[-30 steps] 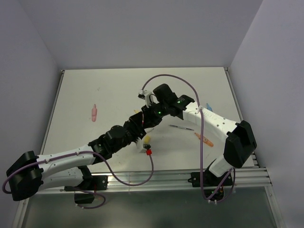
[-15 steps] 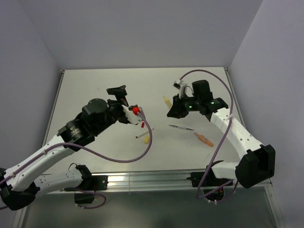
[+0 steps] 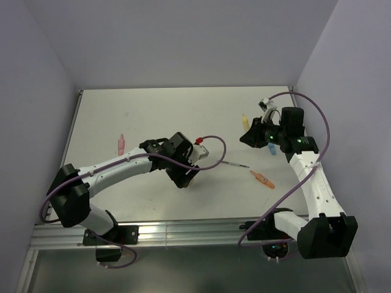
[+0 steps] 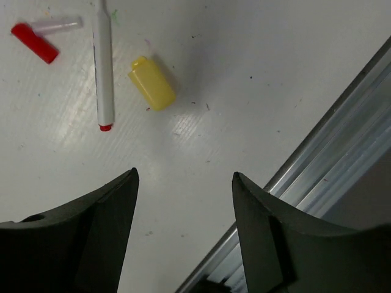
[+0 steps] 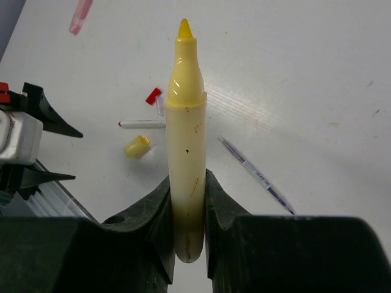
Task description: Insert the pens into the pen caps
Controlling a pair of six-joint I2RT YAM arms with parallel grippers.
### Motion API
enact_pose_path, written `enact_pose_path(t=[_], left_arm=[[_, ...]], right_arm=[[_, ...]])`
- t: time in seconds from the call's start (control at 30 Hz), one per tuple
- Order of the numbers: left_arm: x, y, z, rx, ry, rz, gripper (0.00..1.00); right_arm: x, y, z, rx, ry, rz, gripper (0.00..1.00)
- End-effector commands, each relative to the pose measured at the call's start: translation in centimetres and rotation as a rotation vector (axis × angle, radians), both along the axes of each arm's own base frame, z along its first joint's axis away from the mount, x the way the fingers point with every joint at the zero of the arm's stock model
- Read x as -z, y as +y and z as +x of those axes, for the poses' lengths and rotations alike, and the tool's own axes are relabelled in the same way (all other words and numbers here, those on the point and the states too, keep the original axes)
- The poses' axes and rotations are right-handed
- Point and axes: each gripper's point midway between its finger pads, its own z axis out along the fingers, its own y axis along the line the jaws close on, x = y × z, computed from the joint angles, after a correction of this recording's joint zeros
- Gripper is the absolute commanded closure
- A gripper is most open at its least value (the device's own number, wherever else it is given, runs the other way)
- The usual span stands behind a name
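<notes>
Left gripper (image 4: 183, 183) hangs with its jaws apart over bare table (image 4: 201, 140), so there's room to drop straight down. Ahead, 3 things crowd together: yellow cap (image 4: 152, 83), white pen (image 4: 104, 67) just beside it, red cap (image 4: 35, 43) near that pen's far end. The rail (image 4: 330, 159) hems in one side. Toward the other arm, grey pen (image 3: 235, 164), orange pen (image 3: 263, 179) and a looping cable (image 3: 214, 146) block the lane. The far-left table is open but for 1 pink pen (image 3: 121, 144).
</notes>
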Motion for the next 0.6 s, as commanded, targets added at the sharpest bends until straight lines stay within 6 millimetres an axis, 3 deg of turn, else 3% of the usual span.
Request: enact_pose_path(t=[0.0,0.27,0.57], left_arm=[[-1.2,-1.2,-0.1,-0.177,0.08,-0.081,0.33],[2.6,-1.8,0.8,-0.307,0.141,-0.021,0.43],[4.9,-2.7,2.7,-0.386,0.124,0.021,0.42]], right_arm=[[-1.5,-0.5,0.8,0.018,-0.029,0.033,1.0],[-1.9,-1.1,1.4,0.044,-0.036,0.017,1.0],[-2.4,-1.2,1.6,0.041,-0.028,0.049,1.0]])
